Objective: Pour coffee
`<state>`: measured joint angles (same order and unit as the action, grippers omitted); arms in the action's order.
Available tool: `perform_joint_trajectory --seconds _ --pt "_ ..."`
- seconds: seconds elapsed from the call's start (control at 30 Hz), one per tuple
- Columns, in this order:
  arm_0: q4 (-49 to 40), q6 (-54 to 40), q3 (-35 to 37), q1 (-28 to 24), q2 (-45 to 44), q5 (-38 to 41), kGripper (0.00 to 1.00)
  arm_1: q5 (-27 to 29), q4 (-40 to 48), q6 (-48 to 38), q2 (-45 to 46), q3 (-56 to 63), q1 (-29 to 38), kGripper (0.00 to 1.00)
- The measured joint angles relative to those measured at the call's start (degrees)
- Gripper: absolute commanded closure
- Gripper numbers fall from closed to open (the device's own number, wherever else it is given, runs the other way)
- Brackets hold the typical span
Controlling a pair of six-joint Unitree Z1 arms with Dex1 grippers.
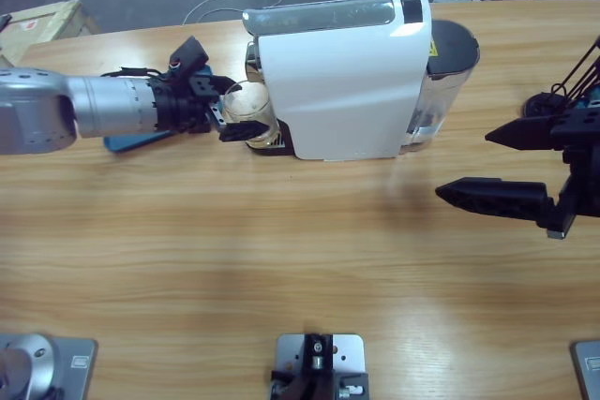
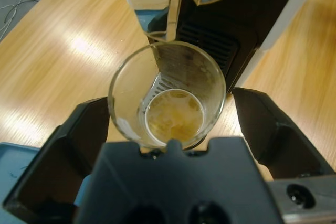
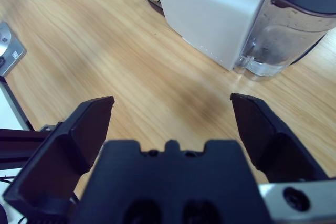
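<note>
The left gripper (image 2: 167, 129) sits wide open around a clear glass (image 2: 167, 98) holding a little coffee (image 2: 174, 117), jaws not touching it. The right gripper (image 1: 487, 168) hangs wide open, empty, near the white coffee machine (image 1: 342, 81).

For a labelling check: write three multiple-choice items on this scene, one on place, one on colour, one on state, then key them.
1. Where is the clear drinking glass?
A. at the white coffee machine's front
B. by the right gripper
C. at the table's near edge

2. The liquid in the glass is
A. black
B. tan-brown
C. red

3. The right gripper is
A. shut on a cup
B. open, empty
C. out of view

A: the left gripper flanks the glass under the spout.
B: tan film covers the bottom.
B: only table shows between its jaws.
</note>
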<state>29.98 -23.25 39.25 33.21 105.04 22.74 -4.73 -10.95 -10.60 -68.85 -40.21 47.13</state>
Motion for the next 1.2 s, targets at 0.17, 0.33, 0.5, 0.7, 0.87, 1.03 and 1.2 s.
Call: perform_joint_trajectory --seconds 0.17,0.33,0.5,0.7,0.87,1.03,1.2 --pt "0.8 0.1 0.0 0.2 1.4 0.0 0.023 0.0 0.0 0.0 0.0 0.0 0.0 0.0" --pt "1.9 0.6 0.0 0.2 2.2 0.0 0.152 -0.2 0.0 0.0 0.0 0.1 0.0 0.0" --pt "2.4 0.9 0.2 0.2 2.7 0.0 0.413 -0.2 0.0 0.0 0.0 0.2 0.0 0.0" --pt "2.5 1.1 0.4 0.3 2.9 0.0 0.929 -0.3 0.0 0.0 0.0 0.2 0.0 0.0" --pt "2.6 1.1 0.4 0.3 2.9 0.0 1.0 -0.4 0.0 -0.1 0.0 0.2 0.0 0.0" --pt "2.7 1.1 0.0 0.3 2.7 0.0 1.0 -0.4 0.0 -0.1 0.0 0.2 0.0 0.0" --pt "2.7 2.2 -2.8 -1.4 -0.9 -0.8 1.0 -0.4 -0.2 -0.1 0.8 0.2 0.0 0.0"
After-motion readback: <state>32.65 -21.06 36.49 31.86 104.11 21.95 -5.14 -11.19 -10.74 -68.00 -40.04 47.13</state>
